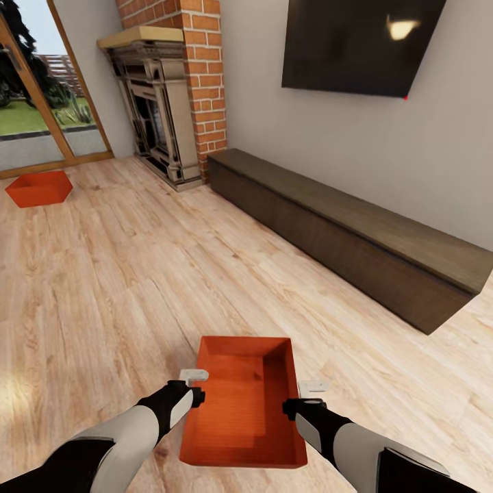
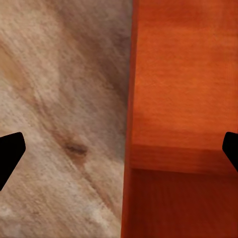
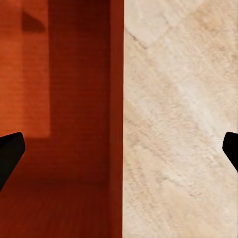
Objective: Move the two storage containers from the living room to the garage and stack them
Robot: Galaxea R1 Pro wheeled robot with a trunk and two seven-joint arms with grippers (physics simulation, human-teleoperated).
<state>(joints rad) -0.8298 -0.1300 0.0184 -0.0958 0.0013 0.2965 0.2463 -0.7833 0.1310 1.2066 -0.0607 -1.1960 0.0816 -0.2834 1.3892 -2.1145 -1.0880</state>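
Note:
One orange-red storage container [image 1: 243, 404] lies open-topped on the living room's wood plank floor [image 1: 103, 287], right in front of me. My left gripper [image 1: 194, 385] hangs over its left long wall and my right gripper [image 1: 309, 397] over its right long wall. In the left wrist view the left gripper [image 2: 120, 151] is open, its black fingertips [image 2: 10, 153] wide apart astride the container's rim [image 2: 130, 99]. The right gripper [image 3: 120, 151] is open too, astride the opposite rim [image 3: 117, 99]. The other storage container [image 1: 40, 188] sits far off at the left, by the glass doors [image 1: 41, 103].
A long dark wooden bench [image 1: 342, 233] runs along the right wall under a black TV [image 1: 356, 44]. A brick fireplace [image 1: 164, 103] stands at the back. Wood floor stretches between me and the far container.

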